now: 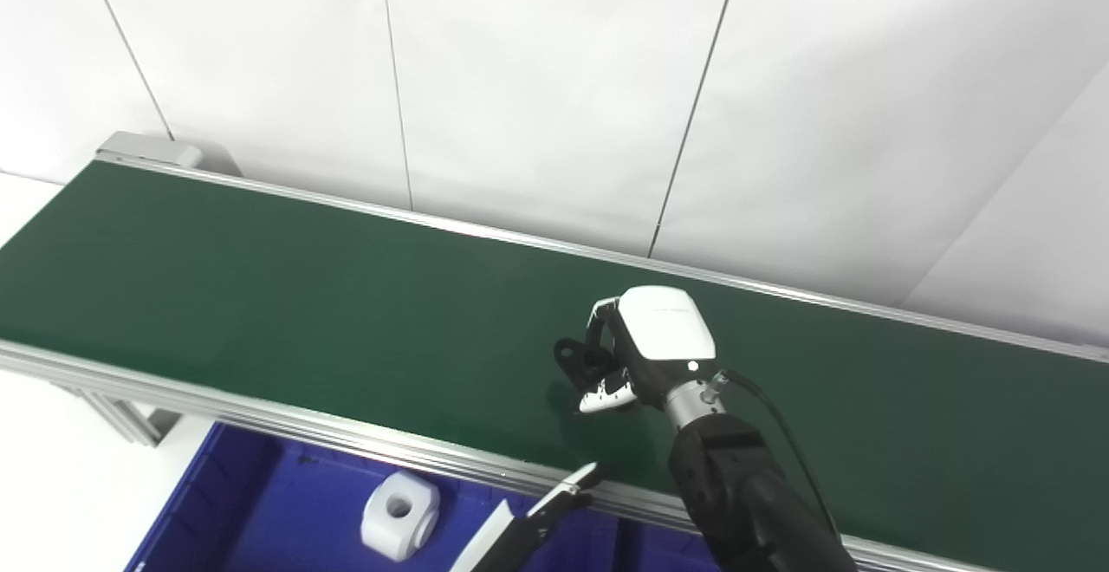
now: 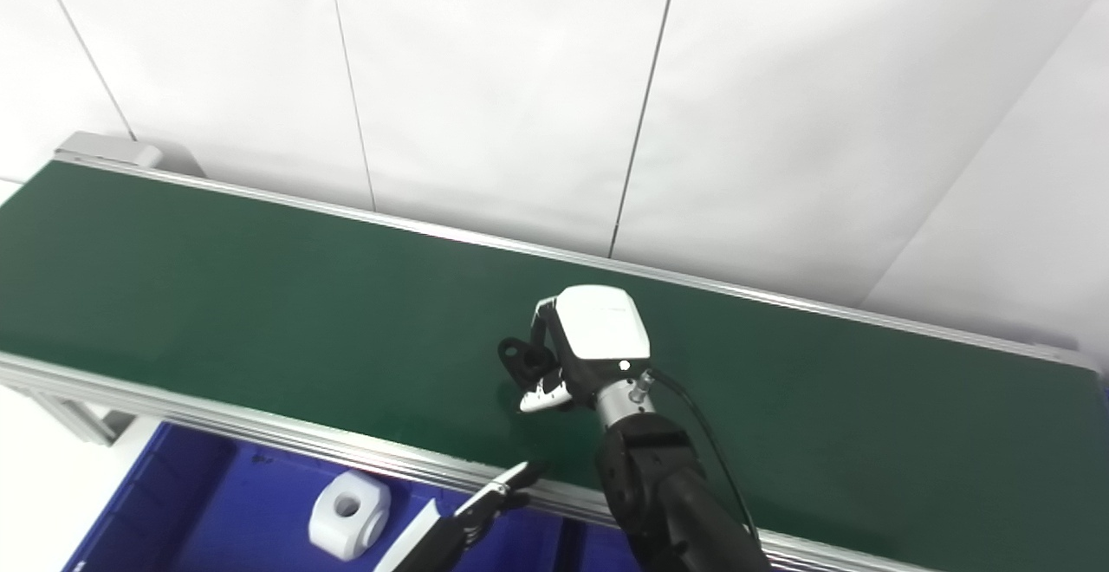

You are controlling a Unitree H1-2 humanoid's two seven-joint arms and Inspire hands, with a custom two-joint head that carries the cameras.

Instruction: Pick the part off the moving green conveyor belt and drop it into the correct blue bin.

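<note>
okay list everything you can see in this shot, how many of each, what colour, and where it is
Conveyor belt: one, dark green with silver rails, running across the picture from upper left to lower right.
Black part: one, black, on the belt, inside the right hand's fingers.
Blue bin: one seen, blue, below the belt's near rail at lower left; a divider may split it further right, hard to tell.
White part: one, white block with a round hole, lying in the blue bin.
Wall panels: white, with thin dark seams, behind the belt.
Right hand: one, white back with black fingers, over the belt, closed around the black part.
Left hand: one, only black and white fingertips showing, at the belt's near rail above the bin.
</note>
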